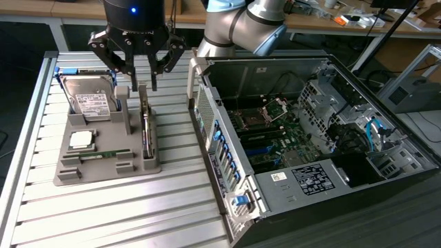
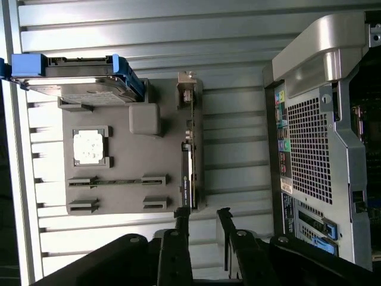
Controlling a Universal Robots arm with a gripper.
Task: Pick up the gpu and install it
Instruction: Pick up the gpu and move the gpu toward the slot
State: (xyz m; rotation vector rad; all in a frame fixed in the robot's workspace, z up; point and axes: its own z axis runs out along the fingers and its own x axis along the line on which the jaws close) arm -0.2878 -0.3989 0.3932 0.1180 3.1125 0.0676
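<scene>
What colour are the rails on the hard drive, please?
Blue rails, best seen in the wrist view.

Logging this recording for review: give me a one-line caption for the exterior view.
Gripper, fingers just opening, hovers above the gpu standing on edge in the gray holder, beside the open computer case.

Work surface: ribbed silvery aluminium-slat table [image 1: 103,206], unevenly lit. Behind it stands a long pale wooden bench [image 1: 28,8] on white legs, with clutter towards the exterior view's right.
</scene>
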